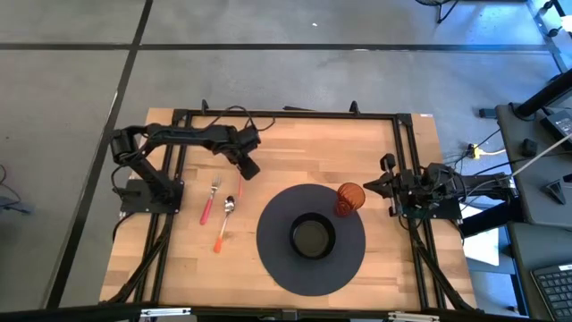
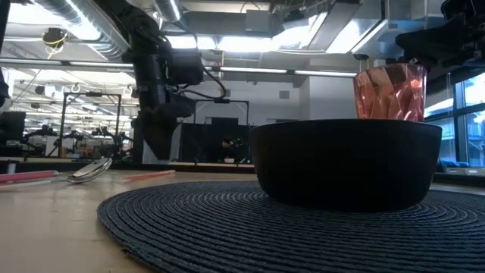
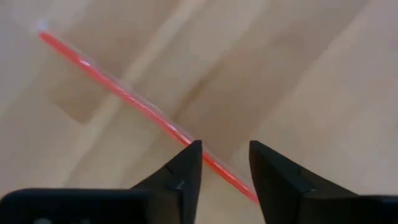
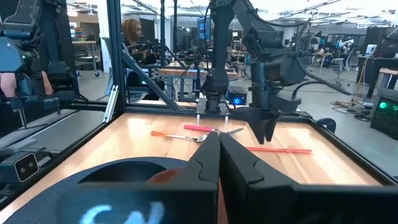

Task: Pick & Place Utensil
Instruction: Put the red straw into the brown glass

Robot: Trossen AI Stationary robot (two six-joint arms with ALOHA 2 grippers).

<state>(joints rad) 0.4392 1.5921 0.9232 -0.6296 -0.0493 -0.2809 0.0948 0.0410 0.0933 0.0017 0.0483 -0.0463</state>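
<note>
Three utensils on the wooden table (image 1: 295,148), all on its left half: one fork (image 1: 211,199) with a pink handle, one spoon (image 1: 224,224) with an orange handle, and one thin red stick-like utensil (image 3: 143,106), too slim to name more closely. Also one dark round placemat (image 1: 268,259), one black bowl (image 1: 312,236) at its middle, and one orange faceted cup (image 1: 349,199) at the mat's rim.

Fork and spoon side by side, both running lengthwise away from the table's front edge, heads toward the far side, handles toward the near side, the spoon tilted slightly. Red utensil lying flat just beyond them, running diagonally beneath the left gripper (image 3: 225,163).

Left gripper poised above that red utensil, fingers parted and straddling it, nothing grasped. Right gripper (image 4: 219,144) parked at the table's right edge beside the cup, fingers closed together, empty.
</note>
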